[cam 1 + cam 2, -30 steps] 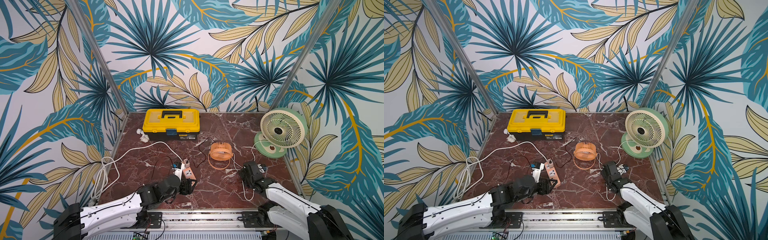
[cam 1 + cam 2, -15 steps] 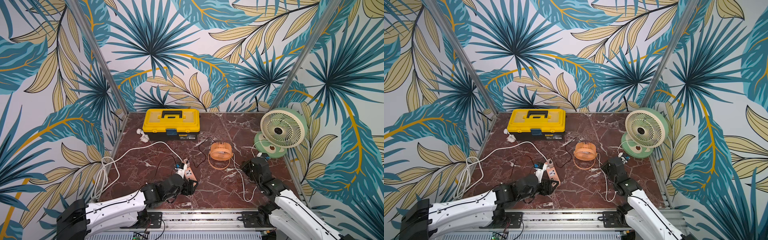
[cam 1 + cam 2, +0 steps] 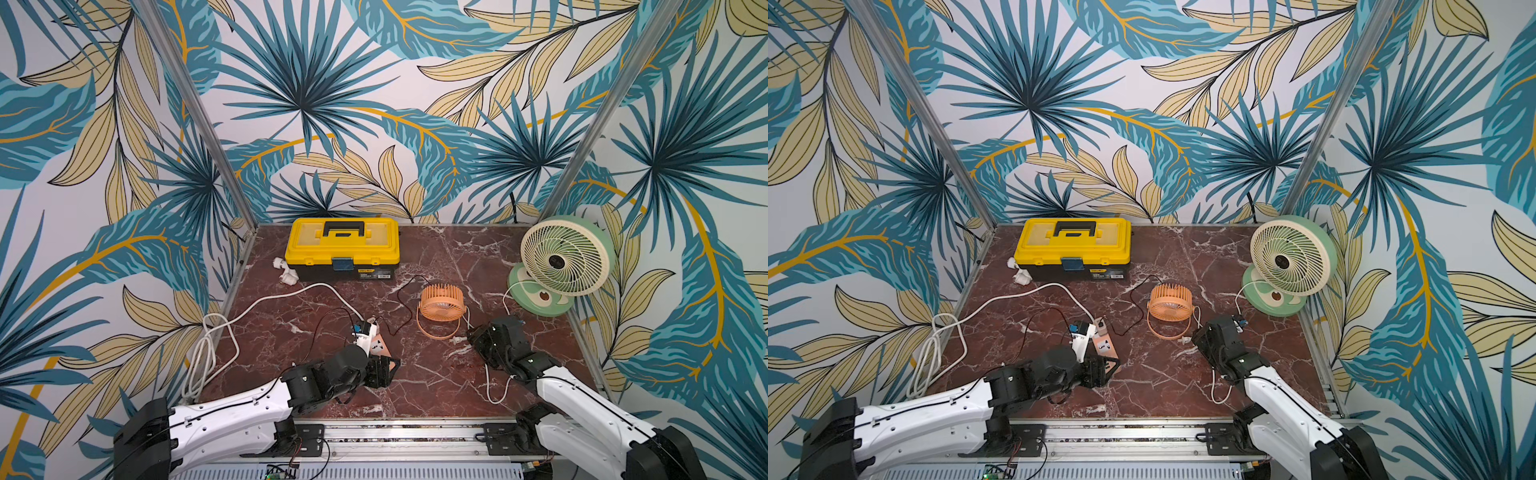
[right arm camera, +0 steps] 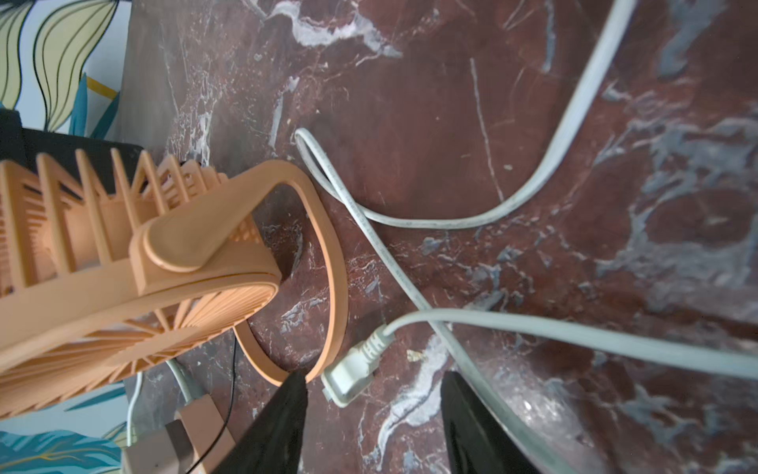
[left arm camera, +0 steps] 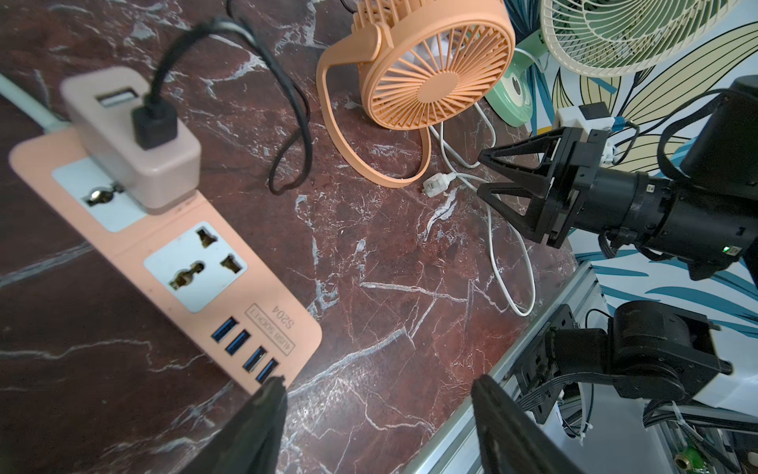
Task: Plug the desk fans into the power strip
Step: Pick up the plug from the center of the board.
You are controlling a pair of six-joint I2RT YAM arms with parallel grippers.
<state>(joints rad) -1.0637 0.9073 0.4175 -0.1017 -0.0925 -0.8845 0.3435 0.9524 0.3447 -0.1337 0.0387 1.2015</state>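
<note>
The white plug [image 3: 457, 340] is lying loose in the lower middle of the frame, not yet in the power strip [image 5: 192, 262], and the left gripper [image 5: 377, 379] and right gripper [image 5: 480, 175] are partly open, holding nothing.

The toolbox [image 3: 343, 249] is sitting at the back of the desk [image 3: 436, 374], left of centre. The large fan [image 3: 565, 257] is standing in the back right corner, and the small fan [image 3: 441, 301] is standing between them, nearer the front. The power strip [image 5: 205, 262] is lying front left of the small fan, with an adapter [image 5: 131, 139] sitting in its far socket. Its cord [image 3: 201, 361] is coiling at the desk's left edge. The plug [image 4: 352, 377] is lying just beside the small fan's stand, just ahead of the right gripper [image 5: 482, 174]. The left gripper [image 5: 377, 394] is hovering at the strip's near end.
</note>
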